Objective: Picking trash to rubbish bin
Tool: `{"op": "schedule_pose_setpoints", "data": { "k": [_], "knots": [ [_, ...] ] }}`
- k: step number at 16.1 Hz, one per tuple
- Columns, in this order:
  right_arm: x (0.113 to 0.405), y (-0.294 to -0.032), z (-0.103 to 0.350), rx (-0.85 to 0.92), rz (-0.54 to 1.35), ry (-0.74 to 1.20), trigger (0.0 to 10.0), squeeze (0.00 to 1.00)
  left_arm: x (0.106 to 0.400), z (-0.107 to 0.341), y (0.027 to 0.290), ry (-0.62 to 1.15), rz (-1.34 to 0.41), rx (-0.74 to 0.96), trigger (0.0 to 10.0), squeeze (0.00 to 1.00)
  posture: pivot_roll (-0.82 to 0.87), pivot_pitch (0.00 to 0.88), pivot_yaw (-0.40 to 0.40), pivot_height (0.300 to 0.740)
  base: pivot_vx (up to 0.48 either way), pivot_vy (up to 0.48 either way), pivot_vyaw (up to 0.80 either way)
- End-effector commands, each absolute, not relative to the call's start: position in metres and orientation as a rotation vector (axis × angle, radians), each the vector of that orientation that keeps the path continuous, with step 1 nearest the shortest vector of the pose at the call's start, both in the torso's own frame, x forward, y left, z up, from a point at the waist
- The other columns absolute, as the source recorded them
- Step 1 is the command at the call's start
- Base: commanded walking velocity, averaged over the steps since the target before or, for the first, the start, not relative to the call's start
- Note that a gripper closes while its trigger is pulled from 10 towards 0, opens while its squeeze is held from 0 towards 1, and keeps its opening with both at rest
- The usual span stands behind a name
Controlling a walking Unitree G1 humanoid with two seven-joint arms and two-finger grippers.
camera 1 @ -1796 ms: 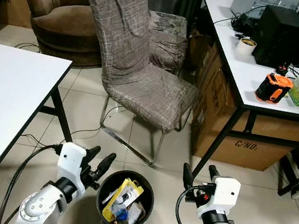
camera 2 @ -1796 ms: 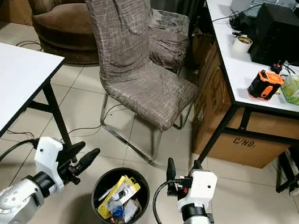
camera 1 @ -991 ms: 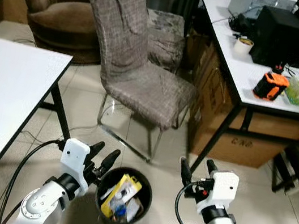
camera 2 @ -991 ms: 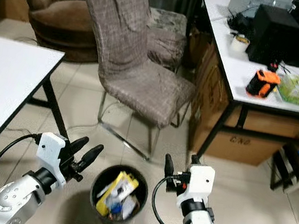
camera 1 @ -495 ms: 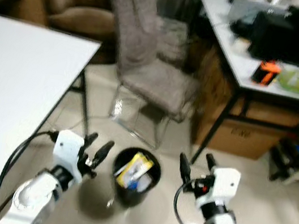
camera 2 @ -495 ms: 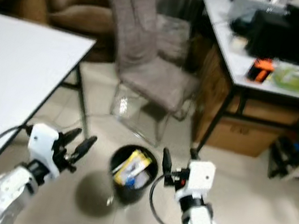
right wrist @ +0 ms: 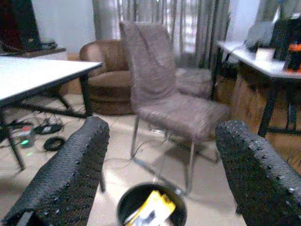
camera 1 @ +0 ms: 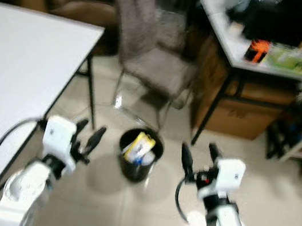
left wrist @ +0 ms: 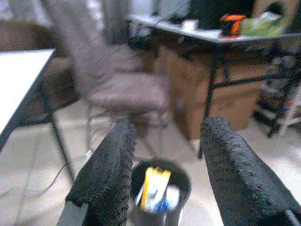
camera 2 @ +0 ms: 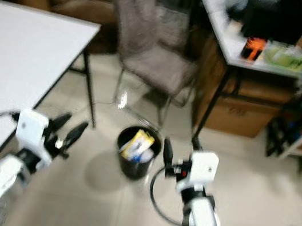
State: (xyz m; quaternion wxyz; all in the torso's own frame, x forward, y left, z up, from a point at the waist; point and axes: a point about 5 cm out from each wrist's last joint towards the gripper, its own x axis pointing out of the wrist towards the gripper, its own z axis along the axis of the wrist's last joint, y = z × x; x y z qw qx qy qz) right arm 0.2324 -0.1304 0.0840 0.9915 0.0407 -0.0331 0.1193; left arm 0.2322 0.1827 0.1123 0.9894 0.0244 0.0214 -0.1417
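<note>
So the whole view is pulling back and going blurry, which reads as the robot backing off, not the stuff moving. The white table (camera 1: 14, 61) is taking up more of the left side now, the grey chair (camera 1: 146, 37) is sitting further off, and the black rubbish bin (camera 1: 139, 156) with a yellow packet (camera 1: 135, 145) inside is between both arms. Left gripper (camera 1: 89, 137) and right gripper (camera 1: 197, 154) are both hanging spread apart, holding 0 items. I'm guessing it's heading off for more trash.

Both arms forward, low; left gripper (camera 1: 88, 137) and right gripper (camera 1: 197, 154) fingers spread, empty.
</note>
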Motion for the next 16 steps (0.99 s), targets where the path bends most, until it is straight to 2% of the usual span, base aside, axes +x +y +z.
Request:
{"op": "schedule_pose_setpoints", "data": {
  "k": [1,6,10,16],
  "knots": [
    [0.235,-0.137,0.086,0.067,0.196,-0.072,10.0,0.0,0.234,0.114,0.188,0.033,-0.244,0.072,10.0,0.0,0.0,0.0,-0.043,0.74,-0.3,0.0,0.0],
    [0.235,-0.153,0.082,0.047,0.056,-0.066,10.0,0.0,0.227,0.106,0.198,0.056,-0.155,0.099,10.0,0.0,0.0,0.0,-0.046,0.74,-0.304,0.0,0.0],
    [0.237,-0.151,0.086,0.052,0.055,-0.086,10.0,0.0,0.229,0.113,0.21,0.011,-0.06,0.118,10.0,0.0,0.0,0.0,-0.045,0.74,-0.306,0.0,0.0],
    [0.241,-0.15,0.087,0.039,0.053,-0.099,10.0,0.0,0.229,0.115,0.214,-0.018,0.008,0.149,10.0,0.0,0.01,0.0,-0.05,0.74,-0.249,0.0,0.0]
  ]
}}
